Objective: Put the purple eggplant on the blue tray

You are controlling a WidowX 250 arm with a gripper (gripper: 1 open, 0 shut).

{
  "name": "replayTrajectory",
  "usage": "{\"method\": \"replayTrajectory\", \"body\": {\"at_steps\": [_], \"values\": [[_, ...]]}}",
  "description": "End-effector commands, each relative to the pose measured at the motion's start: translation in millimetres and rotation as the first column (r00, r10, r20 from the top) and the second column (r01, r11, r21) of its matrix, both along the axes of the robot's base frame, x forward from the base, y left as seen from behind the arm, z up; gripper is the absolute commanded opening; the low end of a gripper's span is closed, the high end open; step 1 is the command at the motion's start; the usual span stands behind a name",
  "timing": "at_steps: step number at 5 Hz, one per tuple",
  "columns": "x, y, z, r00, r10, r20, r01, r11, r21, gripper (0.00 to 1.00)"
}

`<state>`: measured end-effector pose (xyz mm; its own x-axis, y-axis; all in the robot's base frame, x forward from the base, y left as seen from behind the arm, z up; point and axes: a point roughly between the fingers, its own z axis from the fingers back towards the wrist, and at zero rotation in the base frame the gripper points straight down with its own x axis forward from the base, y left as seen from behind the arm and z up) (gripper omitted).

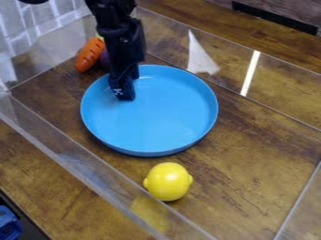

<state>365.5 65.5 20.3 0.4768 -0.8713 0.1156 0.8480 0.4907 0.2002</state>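
one hand point(122, 84), opening and grip unclear

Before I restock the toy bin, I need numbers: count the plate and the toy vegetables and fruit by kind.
Blue plate: 1
Orange carrot: 1
Yellow lemon: 1
Purple eggplant: 1
Total: 4
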Motion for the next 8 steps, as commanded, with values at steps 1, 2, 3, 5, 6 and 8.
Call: {"method": "replayTrajectory", "body": {"at_steps": [1, 2, 3, 5, 6, 8], "values": [[-15.7, -11.5, -5.2, 0.998, 0.007, -0.058, -0.007, 1.0, -0.005, 1.0], [-19.2, -23.4, 2.2, 0.998, -0.006, -0.065, 0.005, 1.0, -0.005, 1.0], [-23.4, -31.4, -0.6, 0.993, 0.093, -0.072, -0.094, 0.996, -0.007, 1.0], [-26.2, -44.0, -6.5, 0.95, 0.297, -0.092, -0.3, 0.954, -0.016, 1.0], [-24.1, -47.2, 3.9, 0.959, 0.262, -0.104, -0.266, 0.964, -0.023, 1.0], [-26.0, -53.7, 11.6, 0.971, 0.212, -0.113, -0.216, 0.976, -0.029, 1.0]]}}
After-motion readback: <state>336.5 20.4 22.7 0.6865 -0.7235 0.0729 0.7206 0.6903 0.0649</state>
